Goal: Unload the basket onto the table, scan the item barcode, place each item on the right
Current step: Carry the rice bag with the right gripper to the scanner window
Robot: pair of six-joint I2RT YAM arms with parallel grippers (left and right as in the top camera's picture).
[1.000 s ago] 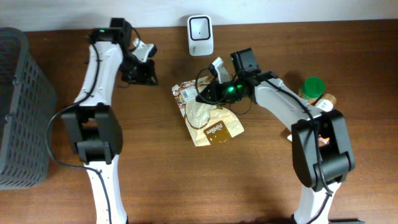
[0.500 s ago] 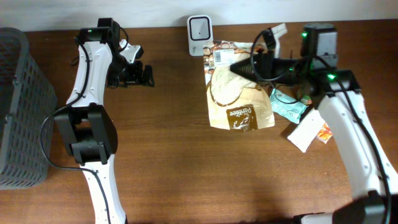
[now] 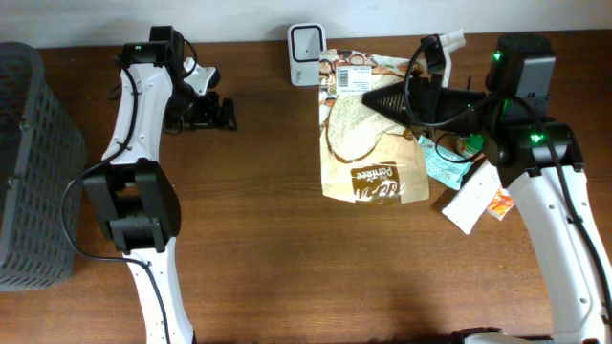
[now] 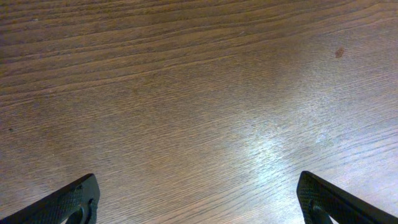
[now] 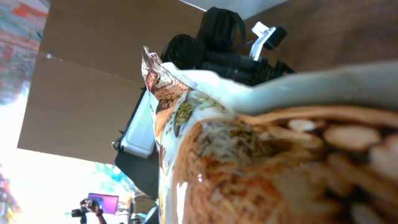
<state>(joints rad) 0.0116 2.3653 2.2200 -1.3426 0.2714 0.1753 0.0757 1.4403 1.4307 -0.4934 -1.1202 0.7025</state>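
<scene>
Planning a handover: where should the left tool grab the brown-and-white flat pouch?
Probably the bottom edge of the brown-and-white flat pouch, from the left: the right tool pinches its upper right side, and the white barcode label fills the top left. The bottom edge is flat and free.

My white-shelled left arm point(image 3: 143, 103) and white-shelled right arm point(image 3: 552, 218) show black joint blocks, small green status lights point(image 3: 533, 139), looping thin black cables point(image 3: 64, 208); my black left fingertips point(image 4: 71, 199) look finely textured.

Dark wood-grain table point(image 3: 268, 268) w/ soft glare — pale wall strip point(image 3: 96, 19) at back edge
</scene>
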